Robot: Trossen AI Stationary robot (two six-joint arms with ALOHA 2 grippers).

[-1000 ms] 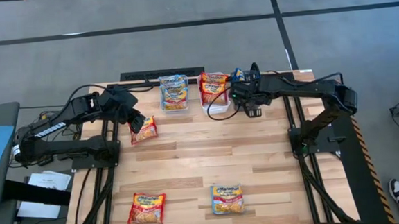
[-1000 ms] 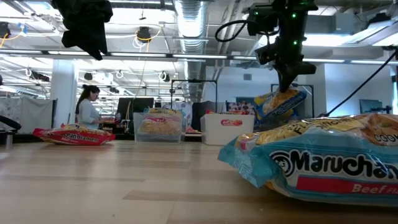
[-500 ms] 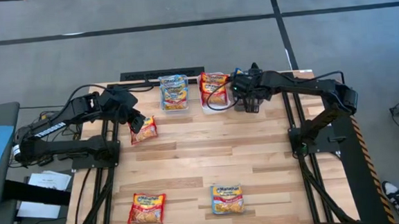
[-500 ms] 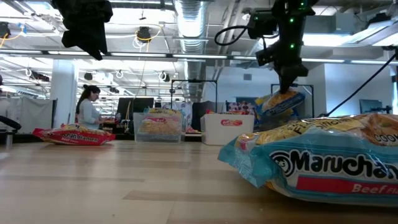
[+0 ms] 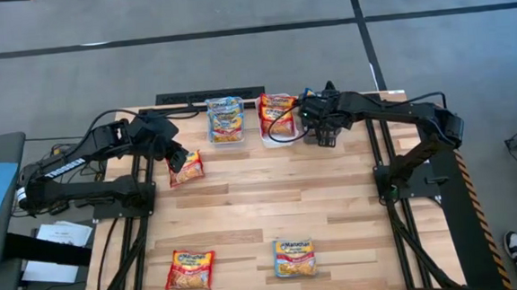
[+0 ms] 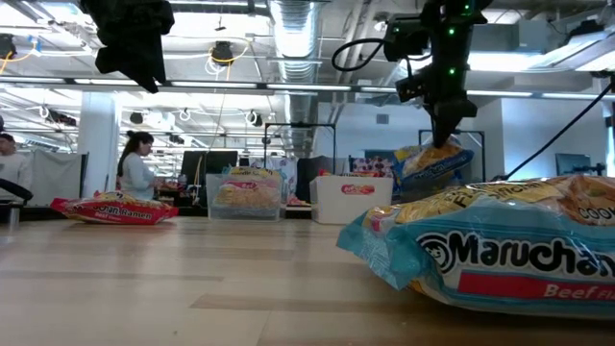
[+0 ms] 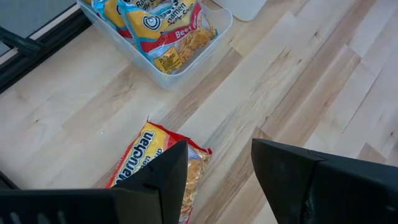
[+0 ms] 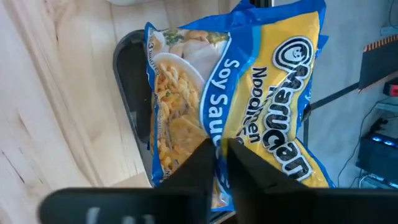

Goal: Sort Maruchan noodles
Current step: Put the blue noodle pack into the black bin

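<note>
You see a counter (image 5: 333, 194) made of pale wood planks, smooth and a little shiny. The noodle packets (image 6: 500, 245) are glossy, crinkly plastic. One bin (image 7: 186, 59) is clear plastic. The arms' frames (image 5: 404, 168) look like dark, matt metal.

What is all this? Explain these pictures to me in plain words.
Two robot arms work at a wooden table. One camera looks down from above, one sits at table height, and one rides on each wrist. Ramen packets already fill a clear bin and a white bin. The right gripper pinches a blue-and-yellow soy sauce packet over a dark bin. The left gripper hangs open above a red packet. A second red packet and a blue packet lie loose.
</note>
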